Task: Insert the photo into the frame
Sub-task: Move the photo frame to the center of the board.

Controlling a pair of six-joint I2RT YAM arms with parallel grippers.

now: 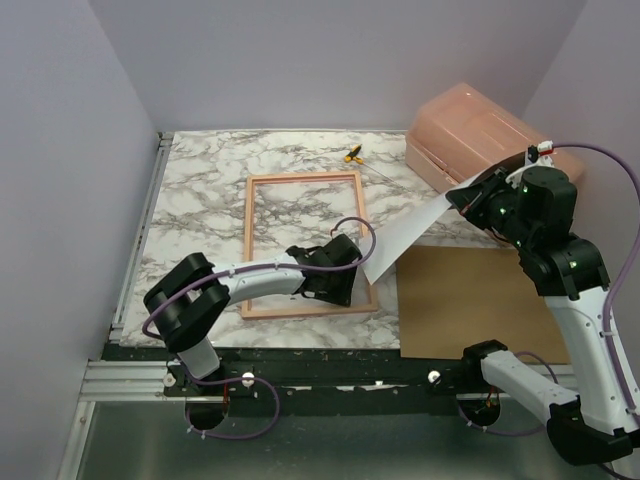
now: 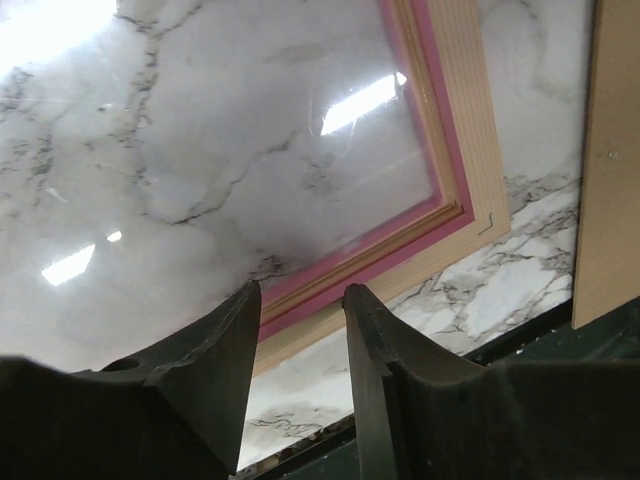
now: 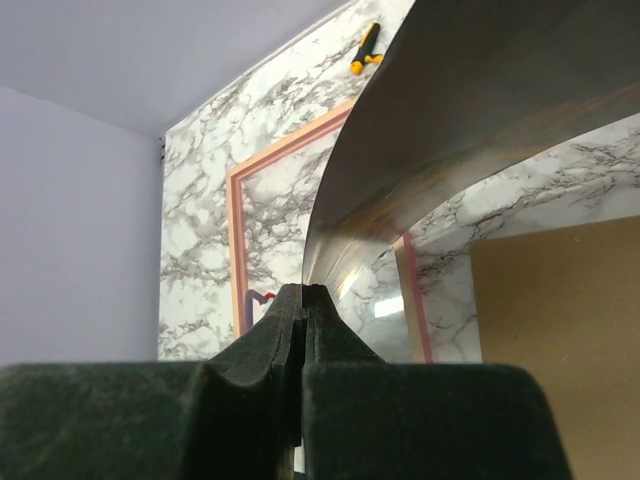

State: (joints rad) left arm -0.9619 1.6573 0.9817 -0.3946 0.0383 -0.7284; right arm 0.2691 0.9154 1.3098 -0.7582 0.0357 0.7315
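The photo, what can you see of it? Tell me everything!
The photo is a thin, bendy rectangular sheet, plain white on the side facing up; its underside looks shiny, and no picture can be made out. The right gripper is shut on one edge, holding it in the air. It curves and slants down from there toward the near right corner of the frame. Whether its low end touches the frame cannot be told.

The left gripper (image 2: 300, 296) hangs above the near right corner of the frame (image 1: 247, 240), jaws apart; the right gripper (image 3: 305, 293), further right, pinches the photo (image 1: 410, 230).
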